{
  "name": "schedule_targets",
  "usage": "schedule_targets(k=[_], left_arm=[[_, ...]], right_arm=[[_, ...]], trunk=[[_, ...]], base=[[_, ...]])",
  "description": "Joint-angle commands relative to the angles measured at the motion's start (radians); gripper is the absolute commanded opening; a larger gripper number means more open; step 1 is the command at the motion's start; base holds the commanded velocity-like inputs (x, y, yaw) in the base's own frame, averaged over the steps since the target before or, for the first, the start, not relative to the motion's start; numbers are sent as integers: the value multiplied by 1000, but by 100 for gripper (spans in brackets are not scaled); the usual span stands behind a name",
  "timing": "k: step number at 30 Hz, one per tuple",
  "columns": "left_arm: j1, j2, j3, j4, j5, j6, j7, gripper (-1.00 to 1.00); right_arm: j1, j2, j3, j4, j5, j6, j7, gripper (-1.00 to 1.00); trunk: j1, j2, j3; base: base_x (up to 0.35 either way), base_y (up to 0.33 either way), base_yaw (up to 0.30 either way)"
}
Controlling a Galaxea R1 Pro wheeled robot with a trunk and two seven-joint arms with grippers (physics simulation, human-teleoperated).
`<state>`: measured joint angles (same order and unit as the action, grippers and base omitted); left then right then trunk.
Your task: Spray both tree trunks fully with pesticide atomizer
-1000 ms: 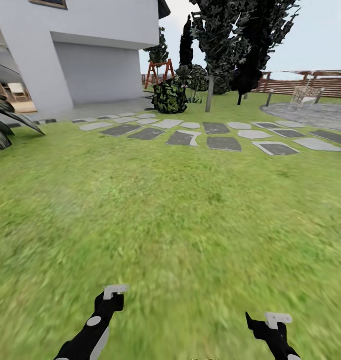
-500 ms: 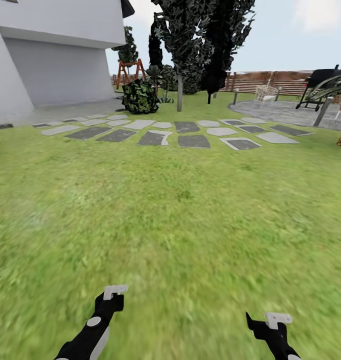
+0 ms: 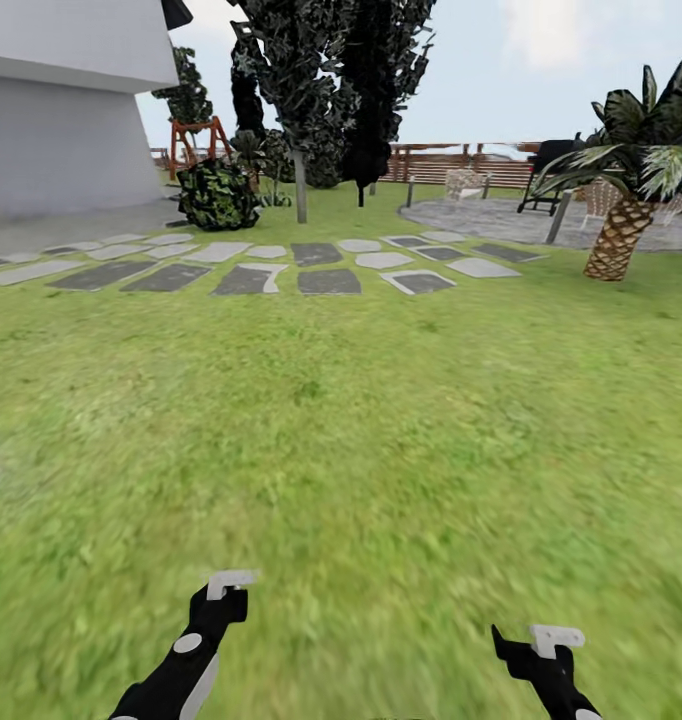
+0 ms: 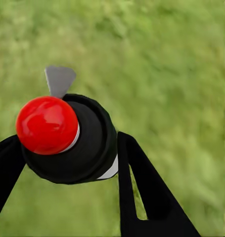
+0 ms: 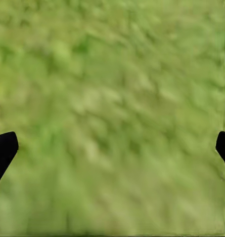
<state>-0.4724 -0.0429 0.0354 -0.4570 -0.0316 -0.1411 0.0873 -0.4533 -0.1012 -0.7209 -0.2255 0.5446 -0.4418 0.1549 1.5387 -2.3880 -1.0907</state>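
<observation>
A black round-bodied item with a red ball cap and a grey tab, which I take for the pesticide atomizer point(image 4: 87, 148), sits between the fingers of my left gripper point(image 3: 226, 592). That gripper is shut on it and hangs low over the grass floor point(image 3: 361, 450). My right gripper point(image 3: 537, 640) is open and holds nothing, with only its fingertips point(image 5: 3, 148) at the picture's edges above blurred lawn. At the far right stands one tree point(image 3: 636, 140) with green jagged fronds and a thick tan tree trunk point(image 3: 613, 245).
Grey stone paving slabs point(image 3: 281, 270) cross the lawn ahead. The white house point(image 3: 61, 110) is at the far left, with thin dark trees point(image 3: 321, 90) and a bush point(image 3: 218, 195) beyond the slabs. A brown fence point(image 3: 451, 160) and a paved patio point(image 3: 481, 215) lie at the back right.
The whole view has swung to the right: the house and slabs slid left and the palm-like tree came in at the right. Both grippers hold the same pose.
</observation>
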Motion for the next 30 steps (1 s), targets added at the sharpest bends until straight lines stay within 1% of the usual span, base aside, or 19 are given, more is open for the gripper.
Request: schedule_targets(k=[1,30], left_arm=[[0,0,0,0,0,0,0,-100],[0,0,0,0,1,0,0,-100]], right_arm=[[0,0,0,0,0,0,0,100],[0,0,0,0,0,0,0,100]], trunk=[[0,0,0],[0,0,0]], base=[[0,-276,-300],[0,-276,-300]])
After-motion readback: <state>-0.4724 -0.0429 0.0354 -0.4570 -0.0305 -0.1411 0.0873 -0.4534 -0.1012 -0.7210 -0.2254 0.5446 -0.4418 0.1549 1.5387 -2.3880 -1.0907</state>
